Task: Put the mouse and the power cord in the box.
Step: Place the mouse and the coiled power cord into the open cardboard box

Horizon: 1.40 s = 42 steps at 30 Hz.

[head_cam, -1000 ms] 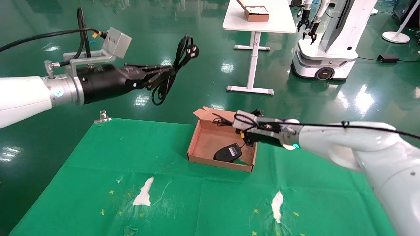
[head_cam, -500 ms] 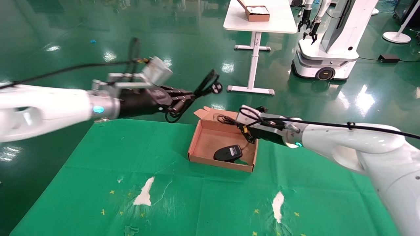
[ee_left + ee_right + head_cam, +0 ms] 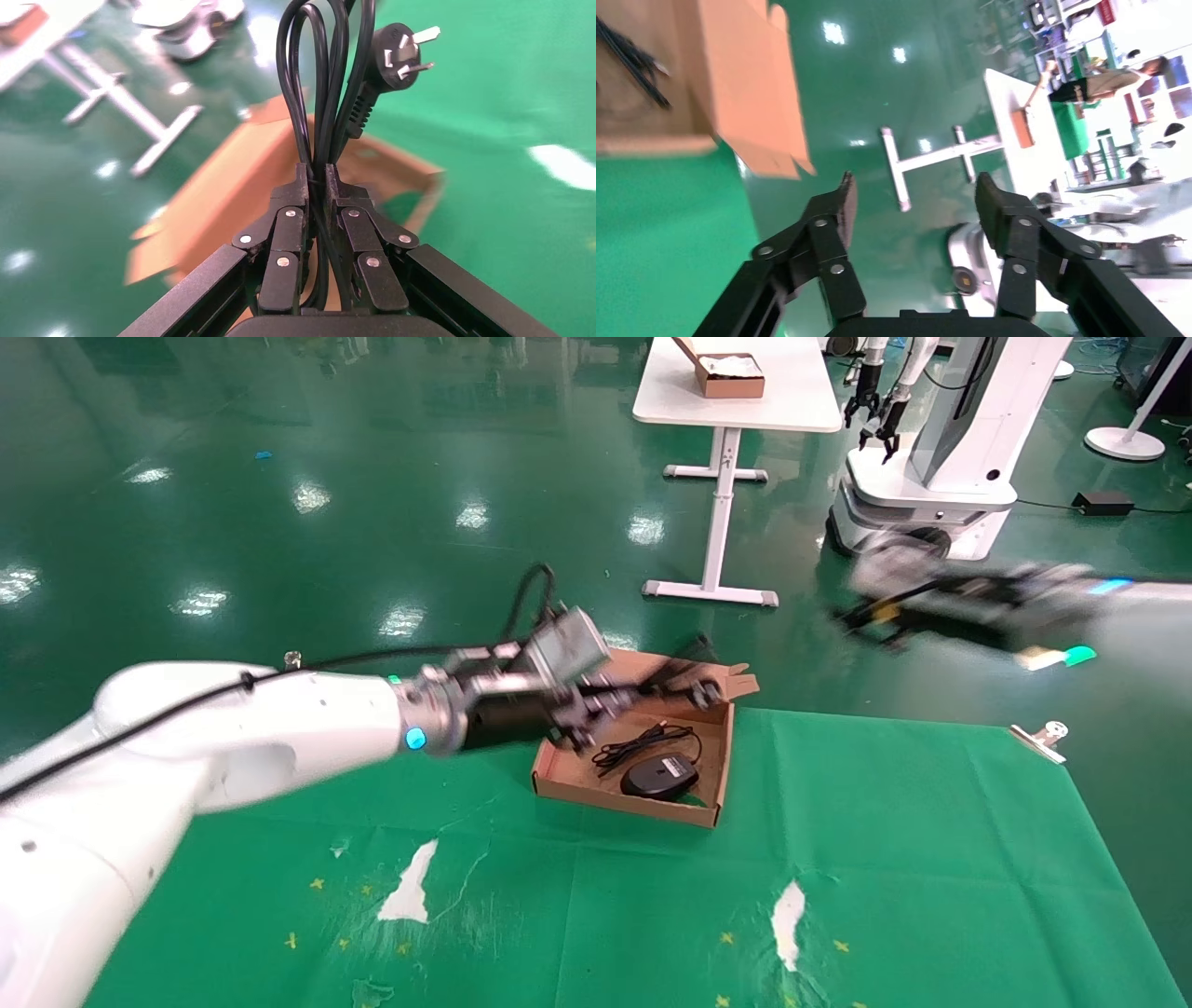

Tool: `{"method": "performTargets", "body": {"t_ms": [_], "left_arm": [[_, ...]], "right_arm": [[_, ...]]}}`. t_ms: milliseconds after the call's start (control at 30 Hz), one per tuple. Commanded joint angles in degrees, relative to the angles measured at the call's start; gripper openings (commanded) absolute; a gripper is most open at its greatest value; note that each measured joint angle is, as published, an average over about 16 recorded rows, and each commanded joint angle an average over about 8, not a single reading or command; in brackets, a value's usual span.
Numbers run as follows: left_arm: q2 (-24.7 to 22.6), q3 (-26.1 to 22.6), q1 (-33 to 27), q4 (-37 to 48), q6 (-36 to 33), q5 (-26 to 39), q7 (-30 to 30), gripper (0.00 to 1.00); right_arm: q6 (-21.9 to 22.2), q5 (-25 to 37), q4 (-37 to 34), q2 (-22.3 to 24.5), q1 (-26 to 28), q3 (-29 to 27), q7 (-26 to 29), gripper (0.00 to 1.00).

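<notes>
The left claw (image 3: pixel 596 696) reaches over the box (image 3: pixel 559 782) from its 9 o'clock side, hanging above the far half of the inside. Its fingers (image 3: pixel 292 210) are pressed together on the power cord (image 3: pixel 320 91), pinching the bundled loops between the pads. In the left wrist view the loops stick out past the fingertips and the pronged plug (image 3: pixel 400 60) hangs free beside them, with the cardboard below. In the head view the cord runs from the claw toward 3 o'clock across the box's far edge, above the floor of the box rather than resting on it.

The mouse (image 3: pixel 660 775) lies inside the box, flat on its floor near the wall at 6 o'clock, pale label facing up. Its thin cable (image 3: pixel 643 744) sits in a loose tangle just beyond it, also inside the box.

The box rests on the green-covered worktop (image 3: pixel 838 859) near its far edge, with its small flaps (image 3: pixel 740 684) standing open along the far side.

The right claw (image 3: pixel 912 200) is up and away at about 2 o'clock from the box, well apart from it and off the worktop, over the floor (image 3: pixel 279 477). Its fingers are spread wide with nothing between them; the right wrist view shows floor, a table stand and the base of another robot through the gap.
</notes>
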State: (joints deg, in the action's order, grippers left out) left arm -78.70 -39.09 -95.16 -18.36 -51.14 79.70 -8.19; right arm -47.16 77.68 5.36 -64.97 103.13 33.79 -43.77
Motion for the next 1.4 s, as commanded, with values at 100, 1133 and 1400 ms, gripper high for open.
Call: {"method": "performTargets", "body": {"t_ms": [100, 1133, 1400], "left_arm": [[0.03, -3.42, 2.02, -3.22, -2.48, -2.51, 4.42, 0.00], [1.80, -13.54, 1.64, -11.76, 9.06, -6.44, 12.42, 1.00], [7.45, -8.60, 5.95, -17.63, 3.18, -10.67, 13.30, 1.00]], "right_arm": [[-4.01, 0.25, -0.25, 2.48, 1.98, 0.19, -1.61, 1.00], [-6.44, -1.29, -0.44, 3.21, 1.70, -0.62, -1.69, 1.00], [-10.65, -5.81, 8.55, 6.71, -3.97, -2.86, 5.68, 1.00]]}}
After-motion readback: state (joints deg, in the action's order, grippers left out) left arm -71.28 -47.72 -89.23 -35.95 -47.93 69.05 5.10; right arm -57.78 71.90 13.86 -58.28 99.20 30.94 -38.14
